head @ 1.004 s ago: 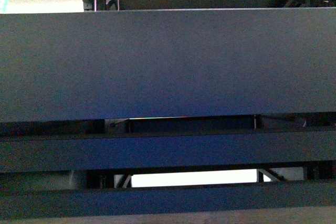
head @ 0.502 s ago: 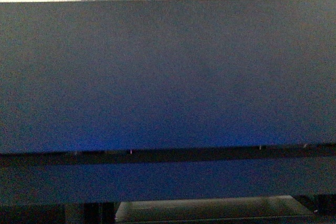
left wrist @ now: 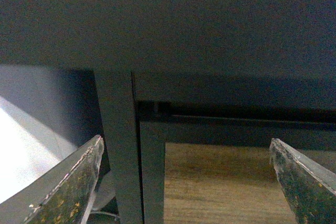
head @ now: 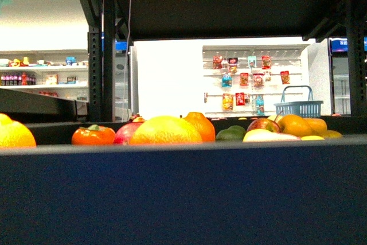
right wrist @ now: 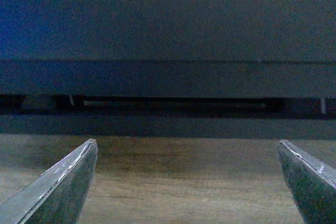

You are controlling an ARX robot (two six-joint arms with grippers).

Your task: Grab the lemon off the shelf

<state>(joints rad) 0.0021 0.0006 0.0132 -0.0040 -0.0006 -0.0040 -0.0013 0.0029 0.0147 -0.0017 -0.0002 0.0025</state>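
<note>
In the front view the black shelf's (head: pixel 183 193) thick dark deck edge fills the lower half. Fruit lies in a row on the deck behind it. The yellow fruits right of centre look like the lemons. Neither gripper shows in the front view. My left gripper (left wrist: pixel 185 145) is open and empty, facing the dark underside of a deck and a black upright post (left wrist: pixel 123 150). My right gripper (right wrist: pixel 187 142) is open and empty, facing a dark deck over a wooden floor (right wrist: pixel 184 182).
Along the deck lie an orange persimmon-like fruit (head: pixel 93 135), a large yellow-orange round fruit (head: pixel 165 131), an orange (head: pixel 200 124), a green fruit (head: pixel 231 133), a pale cream fruit (head: pixel 266 136) and more oranges (head: pixel 298 124). Behind are white shelves of bottles (head: pixel 40 78) and a blue basket (head: pixel 297 107).
The front view has risen: before it faced only the dark deck faces, now it looks over a deck's edge at the row of fruit.
</note>
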